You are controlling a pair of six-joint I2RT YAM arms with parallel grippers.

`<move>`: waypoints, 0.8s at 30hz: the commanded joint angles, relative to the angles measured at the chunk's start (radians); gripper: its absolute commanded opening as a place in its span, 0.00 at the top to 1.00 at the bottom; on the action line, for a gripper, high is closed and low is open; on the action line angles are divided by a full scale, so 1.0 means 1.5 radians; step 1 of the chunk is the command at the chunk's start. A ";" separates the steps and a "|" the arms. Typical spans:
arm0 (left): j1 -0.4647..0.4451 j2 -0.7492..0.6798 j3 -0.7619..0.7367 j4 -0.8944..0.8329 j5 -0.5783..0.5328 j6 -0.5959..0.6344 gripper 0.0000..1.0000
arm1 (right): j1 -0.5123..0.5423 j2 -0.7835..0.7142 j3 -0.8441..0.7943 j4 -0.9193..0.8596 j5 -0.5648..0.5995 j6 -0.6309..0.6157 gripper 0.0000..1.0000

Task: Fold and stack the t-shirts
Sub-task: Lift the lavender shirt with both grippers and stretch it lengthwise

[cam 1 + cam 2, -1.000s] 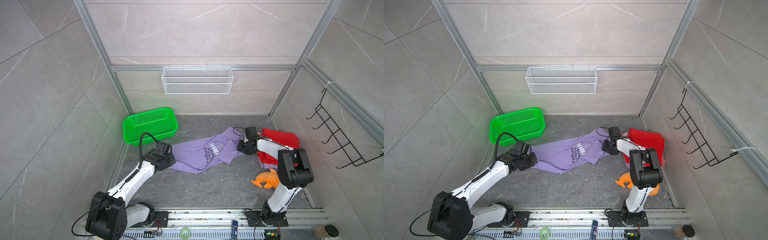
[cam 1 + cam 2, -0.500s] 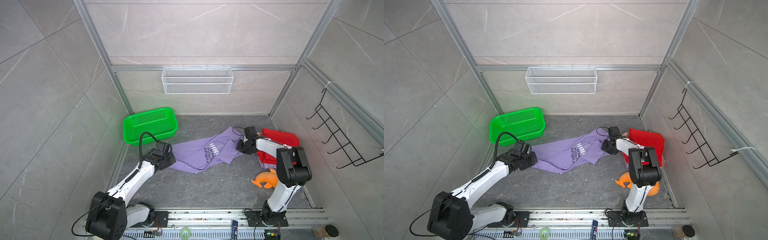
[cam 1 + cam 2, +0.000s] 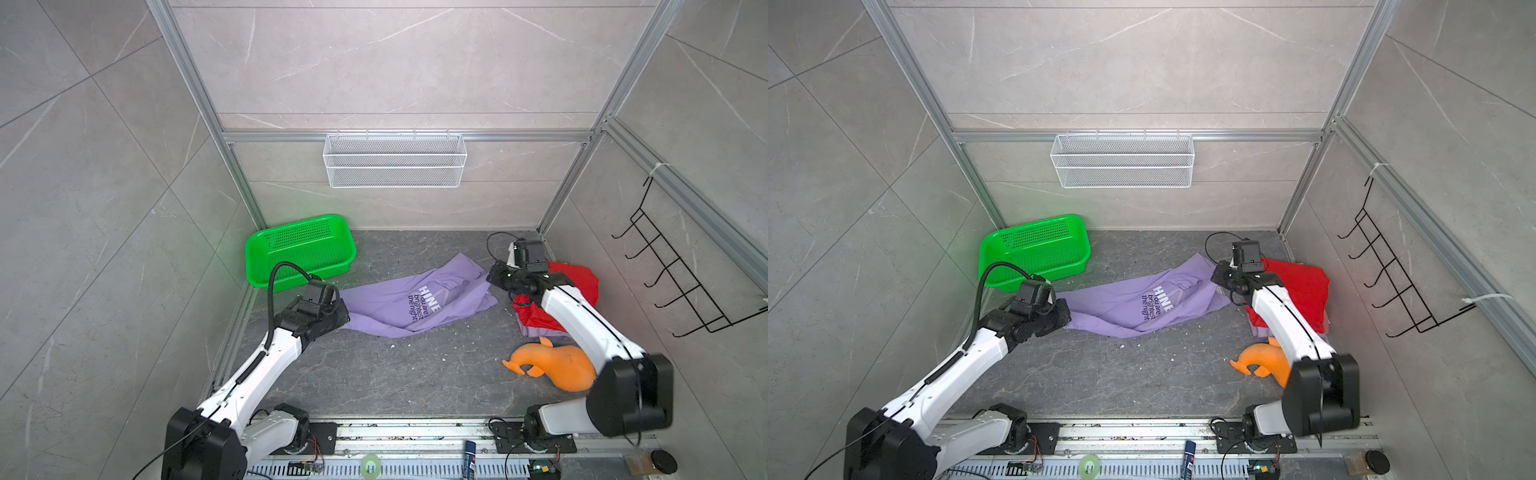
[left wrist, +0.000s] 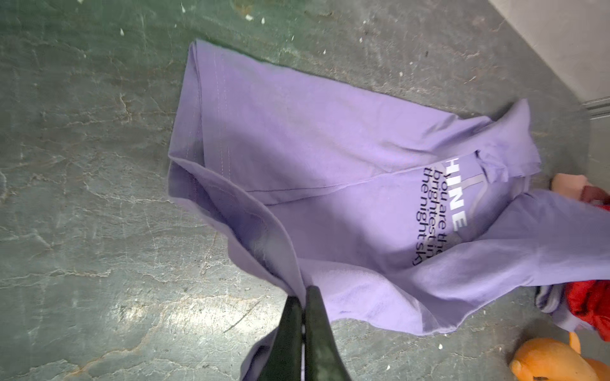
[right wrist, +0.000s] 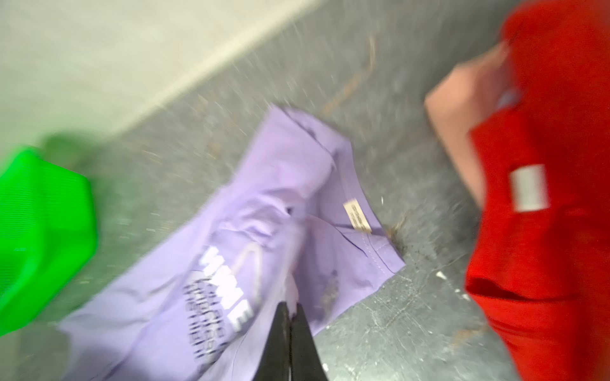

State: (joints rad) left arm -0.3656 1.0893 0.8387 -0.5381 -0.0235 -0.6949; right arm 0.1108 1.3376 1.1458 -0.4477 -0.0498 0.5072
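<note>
My left gripper (image 4: 303, 298) pinches the lavender t-shirt (image 3: 386, 301) at its left end, my right gripper (image 5: 290, 308) its right end, beside the red t-shirt (image 3: 584, 277).

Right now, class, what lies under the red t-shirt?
A pink cloth and a lavender cloth peek out from beneath the red t-shirt. Most of each is covered, so whether they are folded, or whether anything else lies there, cannot be seen.

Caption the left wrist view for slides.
Left gripper pinches the lavender t-shirt by its edge above the grey floor.
</note>
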 commanded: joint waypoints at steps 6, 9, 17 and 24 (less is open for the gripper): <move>0.002 -0.156 0.124 -0.145 0.029 0.067 1.00 | -0.001 -0.304 0.173 -0.154 0.072 -0.066 1.00; 0.001 -0.202 0.191 -0.200 0.046 0.090 1.00 | -0.001 -0.360 0.254 -0.190 0.077 -0.094 1.00; 0.001 -0.229 0.312 -0.166 0.102 0.117 1.00 | -0.001 -0.323 0.396 -0.174 0.024 -0.131 1.00; 0.002 -0.123 0.283 -0.035 0.116 0.103 1.00 | -0.002 -0.203 0.374 -0.051 0.003 -0.112 1.00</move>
State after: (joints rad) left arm -0.3656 0.8204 1.2774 -0.7040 0.1257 -0.5583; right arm 0.1108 0.9501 1.7252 -0.6239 -0.0231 0.3397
